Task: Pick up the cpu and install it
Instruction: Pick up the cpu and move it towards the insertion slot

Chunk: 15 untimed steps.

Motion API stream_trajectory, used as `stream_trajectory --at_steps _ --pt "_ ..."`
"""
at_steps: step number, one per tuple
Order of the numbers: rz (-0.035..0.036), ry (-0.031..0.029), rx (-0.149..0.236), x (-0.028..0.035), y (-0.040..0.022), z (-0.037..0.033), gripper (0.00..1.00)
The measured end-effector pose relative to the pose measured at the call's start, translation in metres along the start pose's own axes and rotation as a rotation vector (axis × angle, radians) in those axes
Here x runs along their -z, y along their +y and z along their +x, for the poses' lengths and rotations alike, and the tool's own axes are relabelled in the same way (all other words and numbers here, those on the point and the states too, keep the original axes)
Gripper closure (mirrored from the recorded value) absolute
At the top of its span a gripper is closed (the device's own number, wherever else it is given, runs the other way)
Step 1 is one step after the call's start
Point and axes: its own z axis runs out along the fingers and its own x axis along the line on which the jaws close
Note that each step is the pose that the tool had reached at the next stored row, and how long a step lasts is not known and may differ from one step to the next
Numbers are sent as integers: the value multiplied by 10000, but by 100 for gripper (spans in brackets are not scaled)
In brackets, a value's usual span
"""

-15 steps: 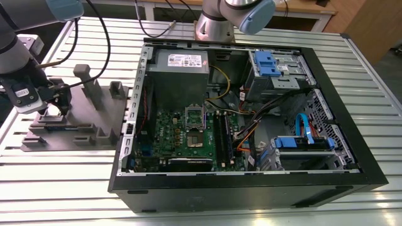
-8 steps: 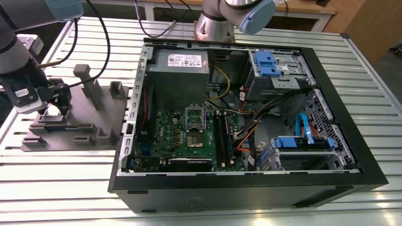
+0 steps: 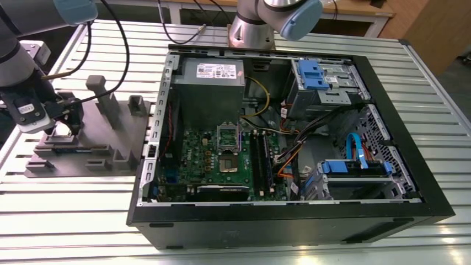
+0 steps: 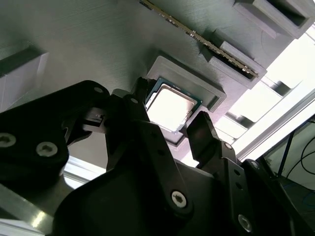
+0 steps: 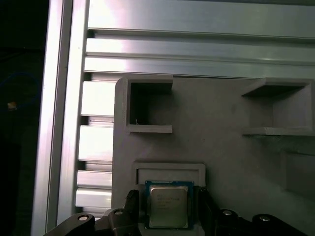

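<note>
The cpu, a small square chip with a silver-grey top and green rim, lies flat in a shallow square pocket of the grey plastic tray. In both wrist views my gripper stands open around it, one black fingertip on each side, close to the chip's edges. The second wrist view shows the cpu between the same fingers. In the exterior view my gripper hangs low over the tray at that view's left. The motherboard's open socket lies inside the computer case.
The tray carries upright blocks and empty pockets; a memory stick lies in a slot. The case holds a grey power supply, blue drive brackets and loose cables. All stand on a slatted metal table.
</note>
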Motion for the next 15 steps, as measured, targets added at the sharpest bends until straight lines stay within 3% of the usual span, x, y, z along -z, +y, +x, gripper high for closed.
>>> stream_trajectory --at_steps 6,8,9,15 --pt "1 -1 2 -4 0 1 40" --pt "0 -1 2 -5 0 0 42" --pt "1 -1 2 -5 0 1 49" --pt "0 -2 2 2 0 1 51"
